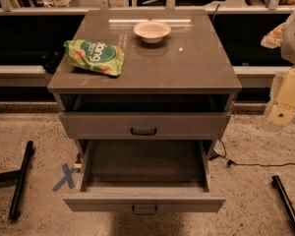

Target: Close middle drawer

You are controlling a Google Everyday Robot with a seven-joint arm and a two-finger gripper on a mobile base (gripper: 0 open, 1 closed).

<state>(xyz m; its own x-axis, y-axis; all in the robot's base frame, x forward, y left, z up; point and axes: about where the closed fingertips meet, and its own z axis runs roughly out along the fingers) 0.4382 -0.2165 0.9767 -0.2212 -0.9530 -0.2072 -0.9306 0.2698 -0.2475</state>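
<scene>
Grey-taupe cabinet (227,103): boxy and matte, square to my view, standing on the floor.
Floor (260,205): pale speckled stone, rough-looking.
Tabletop (187,63): flat brown-grey slab, glossy enough to show light streaks, with a thin square edge.
Middle drawer (103,200): pulled far out toward me, below the top drawer. Its long grey box body is open to view, the plain flat front nearest the camera, and I see nothing lying on the bare grey inside.
Top drawer (98,125): taller, wider flat front, out only slightly, leaving a dark gap under the tabletop.
Jaws: at the right edge of view on my cream, smooth-shelled arm (285,100), higher than the tabletop and apart from the cabinet. They are wide apart.
Chip bag (94,57): crinkled green foil, lying flat at the tabletop's left side.
Bowl (152,31): round, shallow, pale pink-white, near the back edge, well apart from the bag.
Black bars (20,178): thin dark legs on the floor at the left; another at the right.
Tape cross (65,177): blue X on the floor, just left of the middle drawer.
Drawer handle (144,210): small dark loop, centred on the middle drawer's front.
</scene>
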